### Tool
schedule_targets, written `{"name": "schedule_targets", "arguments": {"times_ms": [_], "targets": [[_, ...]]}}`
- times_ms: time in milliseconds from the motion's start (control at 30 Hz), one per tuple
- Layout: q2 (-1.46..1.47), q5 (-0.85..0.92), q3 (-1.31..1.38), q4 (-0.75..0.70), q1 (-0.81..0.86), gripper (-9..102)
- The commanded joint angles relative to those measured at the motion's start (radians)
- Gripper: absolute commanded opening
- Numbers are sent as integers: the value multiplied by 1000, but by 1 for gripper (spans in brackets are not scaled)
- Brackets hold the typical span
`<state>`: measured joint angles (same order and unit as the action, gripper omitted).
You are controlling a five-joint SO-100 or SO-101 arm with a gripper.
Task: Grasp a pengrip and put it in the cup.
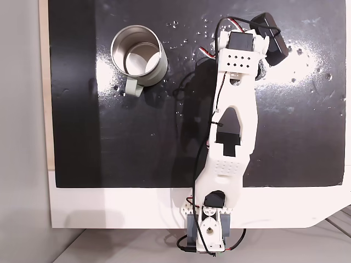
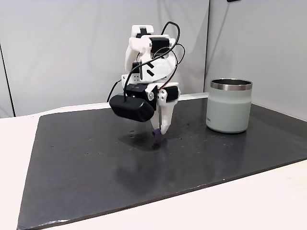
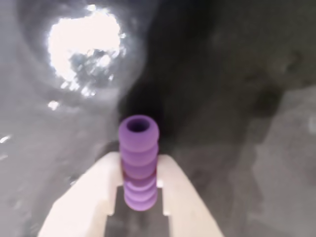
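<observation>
Closest to the wrist camera, the purple pengrip (image 3: 139, 165) is seen clamped between the 2 white fingers (image 3: 86, 197) of the gripper (image 3: 139, 185), its open end facing the lens. The jaws are closed down to the tube's width, with its lower ribs pinched between them and its upper part standing free.

In a fixed view from the side, the pengrip (image 2: 156, 138) hangs at the fingertips of the gripper (image 2: 159, 134), close over the mat (image 2: 96, 167); whether its lower end touches the surface cannot be told. The grasp step is judged done, and the carry to the cup (image 2: 229, 105) is judged not yet begun. The cup stands upright on the mat, well apart from the gripper, to the right in this view.

In a fixed view from above, the cup (image 1: 139, 57) is seen to the left of the arm (image 1: 233, 126), with its handle toward the base side. A lift clear of the mat is called for next, high enough to pass the cup's rim, then a swing across until the tube is held over the opening before release.

The arm is stretched forward from its base (image 1: 208, 230), and the wrist is bent so that the fingers point steeply down at the mat.
</observation>
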<state>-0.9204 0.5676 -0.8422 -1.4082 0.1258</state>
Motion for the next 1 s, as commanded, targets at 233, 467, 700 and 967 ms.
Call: {"name": "schedule_targets", "arguments": {"times_ms": [233,467,700,967], "targets": [[89,-52,729,-393,-26,0],[-35,-80,758,-391,-121,0],[-23,-137,871,-385,-265,0],[-21,-167,884,-377,-431,0]]}}
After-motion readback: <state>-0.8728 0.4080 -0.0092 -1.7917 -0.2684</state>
